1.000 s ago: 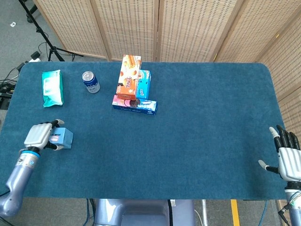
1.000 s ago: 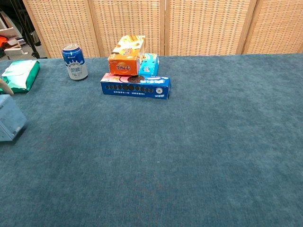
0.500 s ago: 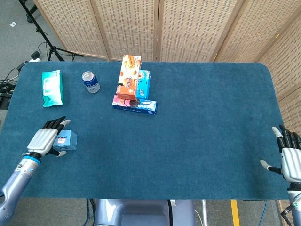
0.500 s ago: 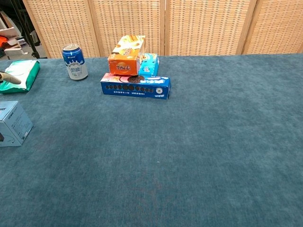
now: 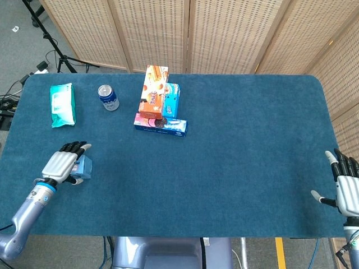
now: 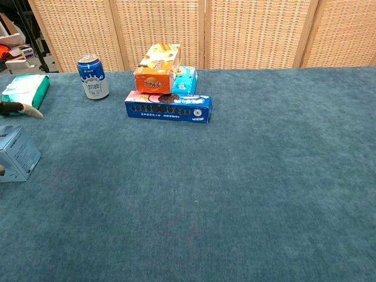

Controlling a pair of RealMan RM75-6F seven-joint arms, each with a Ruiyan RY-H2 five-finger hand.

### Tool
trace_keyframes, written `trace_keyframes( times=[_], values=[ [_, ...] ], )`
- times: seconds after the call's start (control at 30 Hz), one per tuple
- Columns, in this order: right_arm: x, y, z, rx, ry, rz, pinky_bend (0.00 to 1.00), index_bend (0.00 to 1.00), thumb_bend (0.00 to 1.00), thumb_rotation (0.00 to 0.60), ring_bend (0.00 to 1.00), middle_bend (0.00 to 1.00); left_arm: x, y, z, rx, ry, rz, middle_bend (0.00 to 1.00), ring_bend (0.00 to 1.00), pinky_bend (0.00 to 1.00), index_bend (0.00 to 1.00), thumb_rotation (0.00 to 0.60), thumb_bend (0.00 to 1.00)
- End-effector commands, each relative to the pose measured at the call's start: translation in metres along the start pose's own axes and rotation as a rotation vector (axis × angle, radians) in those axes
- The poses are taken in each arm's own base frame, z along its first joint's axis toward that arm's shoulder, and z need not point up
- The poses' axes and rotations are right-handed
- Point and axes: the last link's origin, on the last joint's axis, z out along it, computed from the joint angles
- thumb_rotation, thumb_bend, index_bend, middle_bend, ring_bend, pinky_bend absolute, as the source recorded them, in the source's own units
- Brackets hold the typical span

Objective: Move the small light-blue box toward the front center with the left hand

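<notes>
The small light-blue box (image 5: 86, 166) stands on the blue cloth near the front left; the chest view shows the box (image 6: 17, 154) at its left edge. My left hand (image 5: 63, 164) lies over the box's left side with fingers stretched out and apart. In the chest view one fingertip (image 6: 24, 108) hovers above the box without touching its top, so no grip shows. My right hand (image 5: 348, 188) hangs at the table's front right corner, fingers spread, holding nothing.
A green packet (image 5: 62, 104) lies at the back left, with a blue-and-white can (image 5: 108, 97) beside it. An orange box (image 5: 153, 91) rests on a long dark-blue box (image 5: 160, 124) at the back centre, with a light-blue snack box behind the dark-blue one.
My left hand let go of the box, opened its fingers and slid right over it. The box has shifted slightly right. My right hand has barely moved.
</notes>
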Motion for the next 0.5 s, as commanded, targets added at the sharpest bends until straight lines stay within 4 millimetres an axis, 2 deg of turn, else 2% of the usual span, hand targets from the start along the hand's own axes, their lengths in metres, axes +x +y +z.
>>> trace_keyframes(
  times=[0.03, 0.13, 0.2, 0.5],
  values=[
    [0.0008, 0.0007, 0.0001, -0.003, 0.003, 0.004, 0.0, 0.0, 0.0, 0.6, 0.0, 0.0, 0.0005, 0.0029, 0.0032, -0.004, 0.006, 0.008, 0.36, 0.25, 0.21, 0.37, 0.6, 0.0],
    [0.0012, 0.0015, 0.0, -0.006, -0.003, 0.017, 0.0, 0.0, 0.0, 0.6, 0.0, 0.0, 0.0014, 0.0025, 0.0038, 0.013, 0.013, 0.022, 0.44, 0.32, 0.27, 0.46, 0.6, 0.0],
    [0.0015, 0.0025, 0.0004, -0.01, -0.003, 0.017, 0.0, 0.0, 0.0, 0.6, 0.0, 0.0, 0.0014, -0.0005, 0.0032, 0.037, 0.012, 0.034, 0.46, 0.34, 0.29, 0.47, 0.6, 0.0],
    [0.0025, 0.0034, 0.0007, -0.015, -0.001, 0.026, 0.0, 0.0, 0.0, 0.6, 0.0, 0.0, 0.0096, -0.0049, -0.0015, 0.086, 0.046, -0.059, 0.46, 0.35, 0.33, 0.47, 0.6, 0.0]
  ],
)
